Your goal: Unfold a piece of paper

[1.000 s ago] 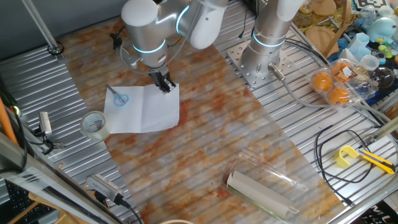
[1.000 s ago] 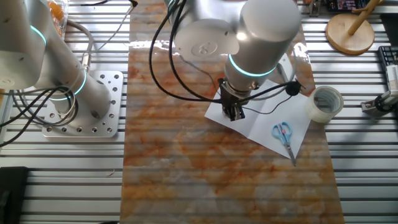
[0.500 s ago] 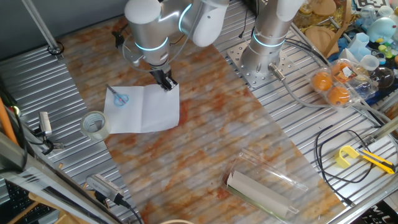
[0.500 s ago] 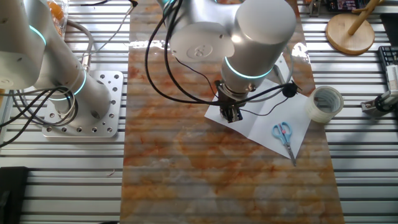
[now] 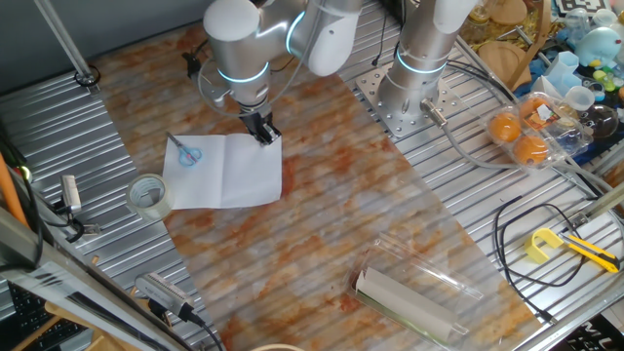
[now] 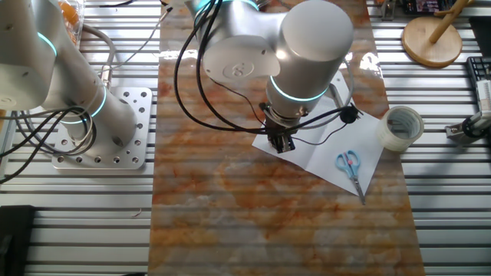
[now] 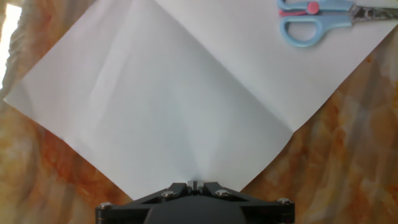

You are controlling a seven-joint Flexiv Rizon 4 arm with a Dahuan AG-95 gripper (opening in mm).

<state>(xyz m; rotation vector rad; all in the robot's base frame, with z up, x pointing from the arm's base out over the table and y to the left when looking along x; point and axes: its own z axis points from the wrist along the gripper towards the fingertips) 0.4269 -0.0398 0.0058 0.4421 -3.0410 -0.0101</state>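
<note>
Now flat, creased white paper [image 7: 174, 99], scissors [image 7: 311, 14] atop.

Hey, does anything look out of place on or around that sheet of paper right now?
Blue-handled scissors lie on one corner of the paper, which is open and flat with a visible crease. The claw is at a neighbouring corner. Nothing looks torn or spilled.

1. The arm [image 5: 292, 34] is built of rounded, glossy silver-white segments, at the upper middle of one fixed view.
2. A glowing cyan ring [image 6: 295, 92] circles each joint.
3. Black cables [image 6: 207, 100] loop along the wrist.
4. The gripper [image 5: 261, 129] is small and black.
5. In the hand view, its black housing [image 7: 194, 202] shows silver screws along the bottom edge.
</note>
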